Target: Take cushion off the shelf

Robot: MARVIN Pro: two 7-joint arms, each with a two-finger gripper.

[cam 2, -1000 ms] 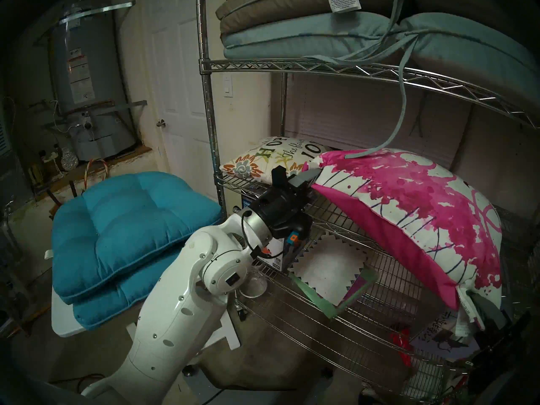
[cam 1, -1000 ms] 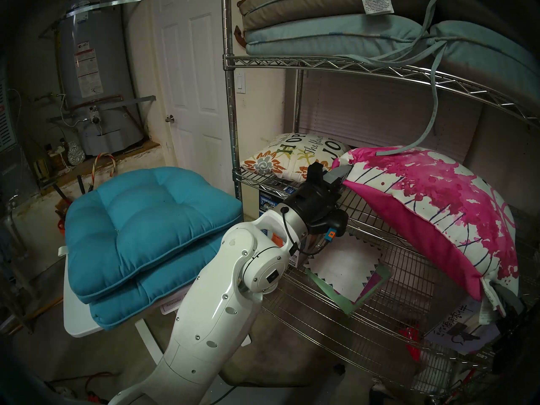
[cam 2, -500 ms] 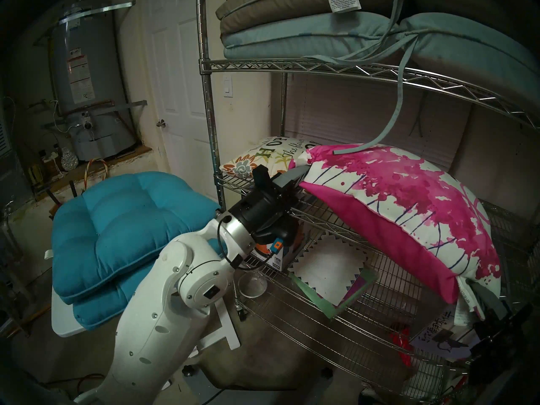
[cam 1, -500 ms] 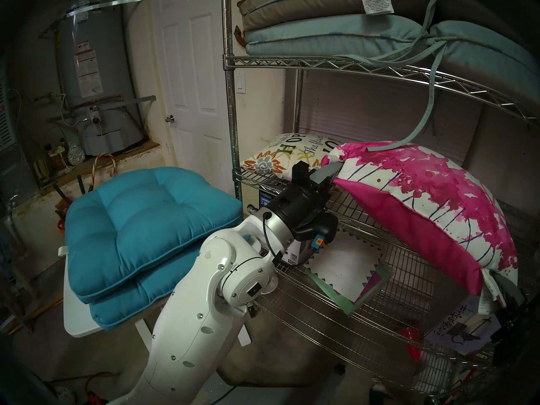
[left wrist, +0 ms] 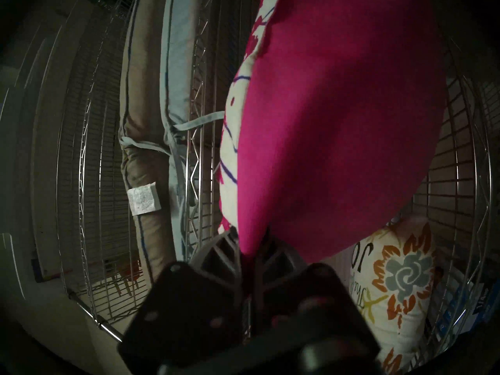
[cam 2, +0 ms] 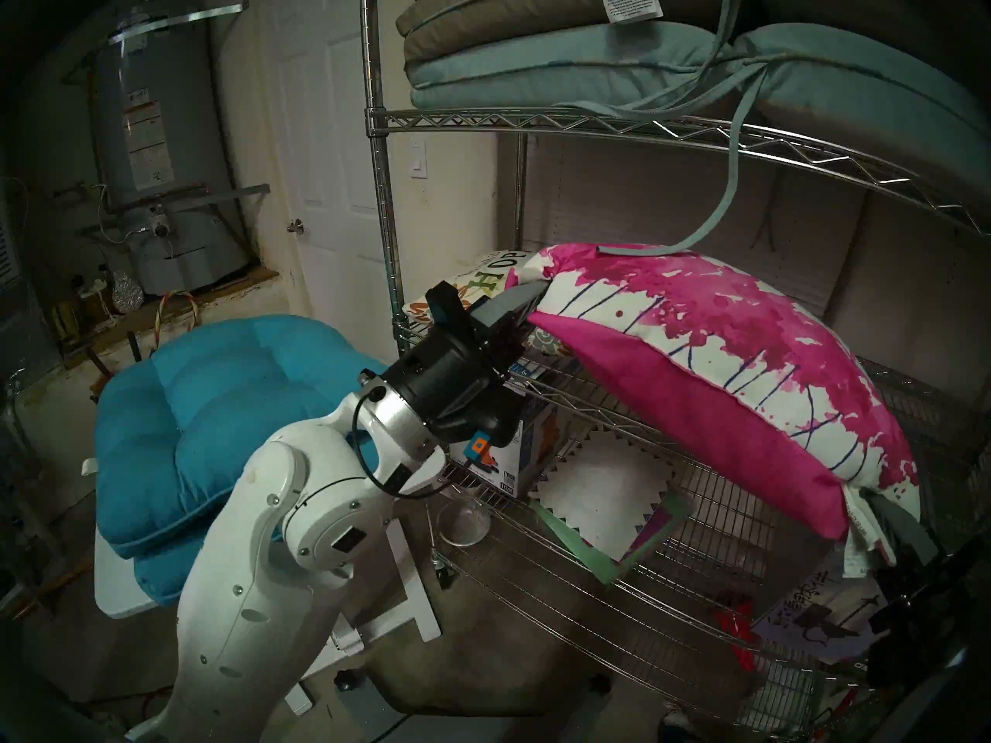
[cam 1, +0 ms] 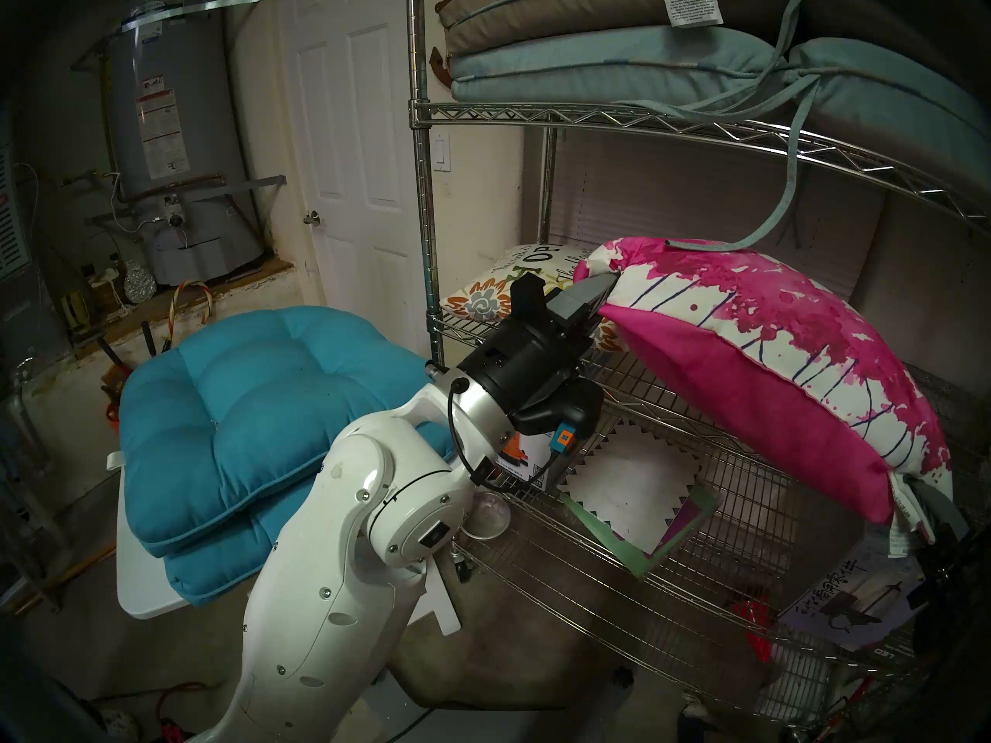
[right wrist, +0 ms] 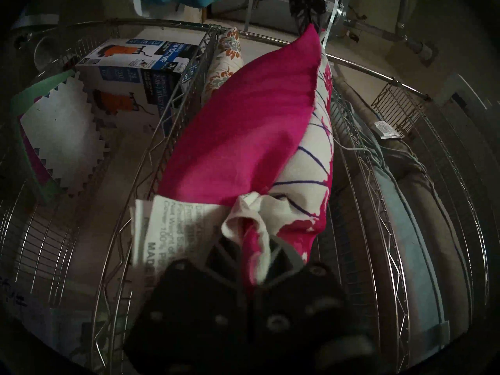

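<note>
Dim indoor light, fisheye vignette, wrist views dark, blurry

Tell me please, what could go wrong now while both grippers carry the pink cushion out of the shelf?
The pink cushion hangs from two small corner pinches, left gripper and right gripper; fabric might slip out. A grey-blue tie strap lies on it and could drag. Its sagging underside may catch the shelf edge wire.

So the shelf (cam 1: 426, 200) is the anchor here: cushion (cam 1: 761, 361) sits over its middle tier, a printed pillow (cam 1: 515, 291) behind it at the left end, stacked pads (cam 1: 590, 66) on the tier above, bench (cam 1: 140, 581) off to the shelf's left.
</note>
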